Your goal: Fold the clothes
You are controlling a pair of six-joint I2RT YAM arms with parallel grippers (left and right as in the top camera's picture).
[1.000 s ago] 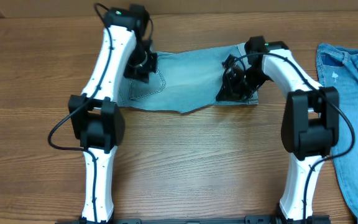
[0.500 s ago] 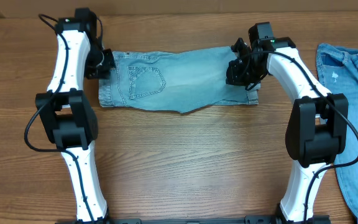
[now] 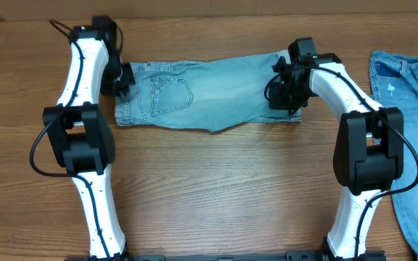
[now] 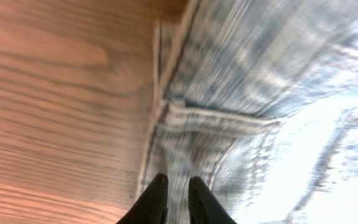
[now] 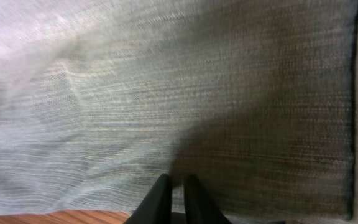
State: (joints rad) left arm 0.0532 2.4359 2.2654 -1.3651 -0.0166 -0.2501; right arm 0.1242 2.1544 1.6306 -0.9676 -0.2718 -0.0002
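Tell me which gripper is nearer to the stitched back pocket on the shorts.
Left. The left gripper is at the waistband edge of the shorts, just beside the back pocket; the right gripper is on the opposite end, well past the pocket.

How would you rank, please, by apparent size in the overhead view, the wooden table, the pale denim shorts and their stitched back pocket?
1. Brown wooden table
2. Pale blue denim shorts
3. Stitched back pocket
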